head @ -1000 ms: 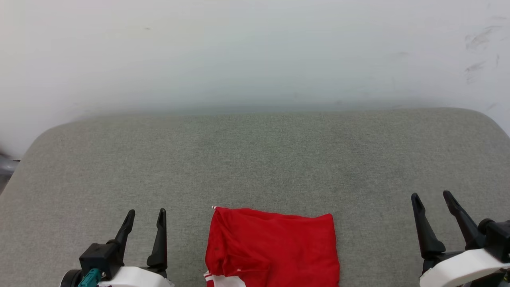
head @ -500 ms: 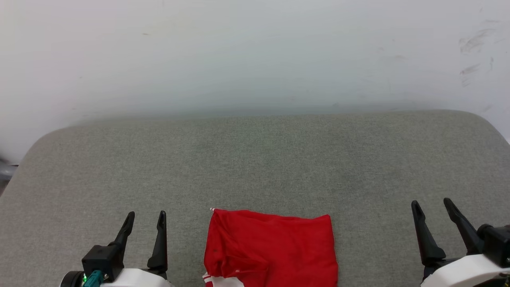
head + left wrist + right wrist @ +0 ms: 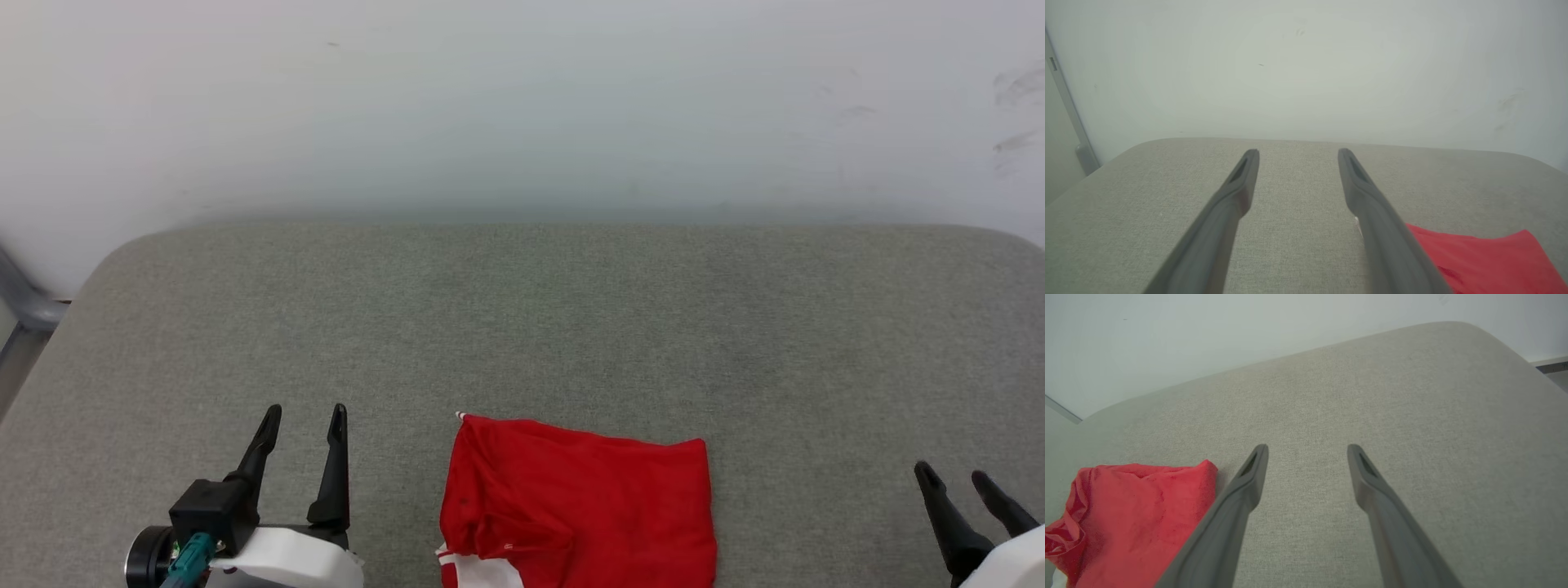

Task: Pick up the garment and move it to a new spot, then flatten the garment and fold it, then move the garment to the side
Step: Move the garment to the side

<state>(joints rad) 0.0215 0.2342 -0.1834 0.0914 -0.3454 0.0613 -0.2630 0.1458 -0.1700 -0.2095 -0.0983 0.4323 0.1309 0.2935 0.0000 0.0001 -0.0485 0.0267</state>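
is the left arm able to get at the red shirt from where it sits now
Probably yes: the left gripper hovers open beside the red shirt, apart from its left edge, with only bare grey cushion between them and nothing in the way.

No words, numbers, brands or signs can be read anywhere. The folded shirt [image 3: 578, 506] shows red cloth with a white part and striped trim. A tiny pale speck [image 3: 506, 545] near its front fold is too small to make out.
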